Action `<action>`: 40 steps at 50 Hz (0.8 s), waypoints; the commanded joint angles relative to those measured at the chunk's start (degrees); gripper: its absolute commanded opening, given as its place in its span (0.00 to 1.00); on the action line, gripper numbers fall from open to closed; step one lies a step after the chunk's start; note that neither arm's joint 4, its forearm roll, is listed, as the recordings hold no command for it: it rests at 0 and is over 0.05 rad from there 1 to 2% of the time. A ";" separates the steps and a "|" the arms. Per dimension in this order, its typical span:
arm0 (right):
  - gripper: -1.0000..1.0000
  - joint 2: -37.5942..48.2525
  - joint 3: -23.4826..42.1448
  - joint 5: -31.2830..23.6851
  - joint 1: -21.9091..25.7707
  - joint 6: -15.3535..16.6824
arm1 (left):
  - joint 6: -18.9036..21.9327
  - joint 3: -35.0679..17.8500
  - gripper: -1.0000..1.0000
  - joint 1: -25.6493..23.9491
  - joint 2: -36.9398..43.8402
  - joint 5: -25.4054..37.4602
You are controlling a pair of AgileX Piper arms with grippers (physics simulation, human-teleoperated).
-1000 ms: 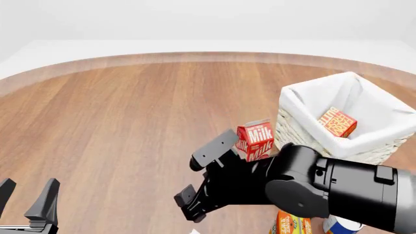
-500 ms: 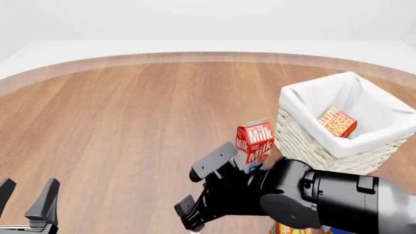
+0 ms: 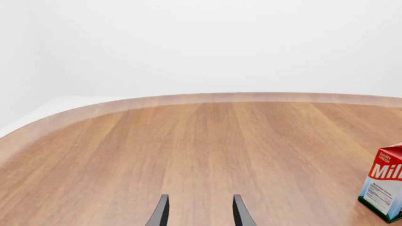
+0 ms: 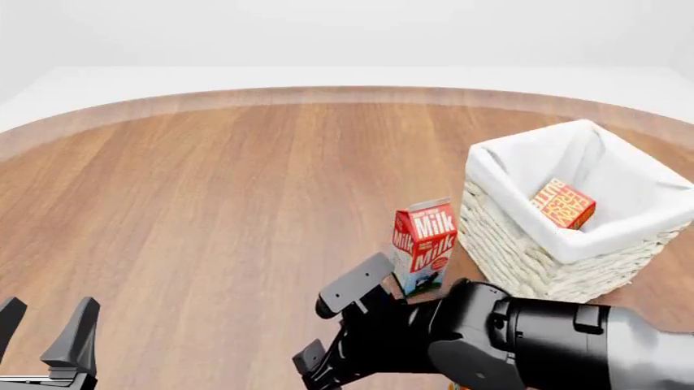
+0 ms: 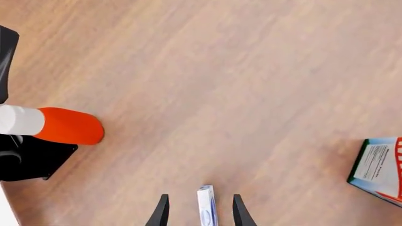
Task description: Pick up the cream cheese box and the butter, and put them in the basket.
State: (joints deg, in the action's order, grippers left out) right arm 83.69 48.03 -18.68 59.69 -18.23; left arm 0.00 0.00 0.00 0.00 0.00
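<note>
Butter [image 4: 563, 204] sits inside basket [image 4: 509, 236] in front view; right gripper [image 4: 338, 325] spread, empty. Right wrist: slim white-blue box edge [image 5: 206, 205] between parted jaws, likely cream cheese; light, stiff carton, pinch flat faces. Left gripper [image 3: 198, 212] open, idle.

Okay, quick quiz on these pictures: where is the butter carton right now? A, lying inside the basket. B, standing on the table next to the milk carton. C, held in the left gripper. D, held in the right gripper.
A: the front view shows the butter lying inside the basket on its white lining, while the right gripper and left gripper are both open and hold nothing.
</note>
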 commanded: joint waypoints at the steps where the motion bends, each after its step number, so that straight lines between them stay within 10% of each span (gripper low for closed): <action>1: 1.00 0.69 -1.16 1.20 -0.11 -0.24 | 0.00 0.00 1.00 0.00 0.00 0.00; 40: 1.00 4.15 -4.24 5.69 0.84 -2.32 | 0.00 0.00 1.00 0.00 0.00 0.00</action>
State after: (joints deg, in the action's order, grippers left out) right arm 87.02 44.54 -13.95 60.18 -19.88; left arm 0.00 0.00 0.00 0.00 0.00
